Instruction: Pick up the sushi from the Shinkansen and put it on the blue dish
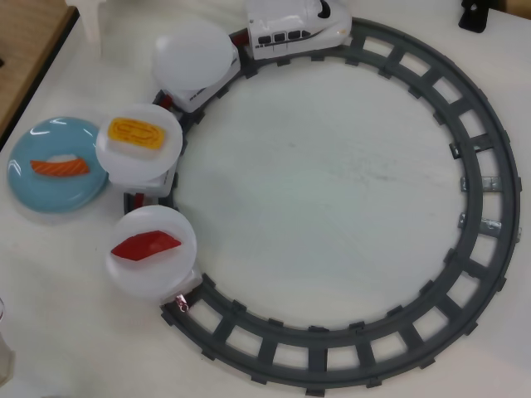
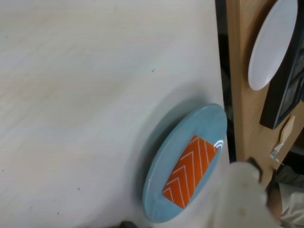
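Observation:
The orange salmon sushi (image 1: 60,166) lies on the blue dish (image 1: 33,191) at the left of the overhead view, beside the track. In the wrist view the striped sushi (image 2: 190,171) rests flat on the blue dish (image 2: 156,166) with nothing touching it. The white Shinkansen (image 1: 294,25) stands on the track at the top, with plate cars trailing down the left curve. A white part of the arm shows at the top left edge of the overhead view. A blurred pale shape (image 2: 242,197) at the wrist view's lower right may be a finger, and the jaws are not visible.
Three white plates ride the cars: one empty (image 1: 192,54), one with yellow egg (image 1: 137,133), one with red tuna (image 1: 145,245). The grey track ring (image 1: 489,182) fills the table. A wooden ledge (image 2: 240,95) holds another white plate (image 2: 270,45).

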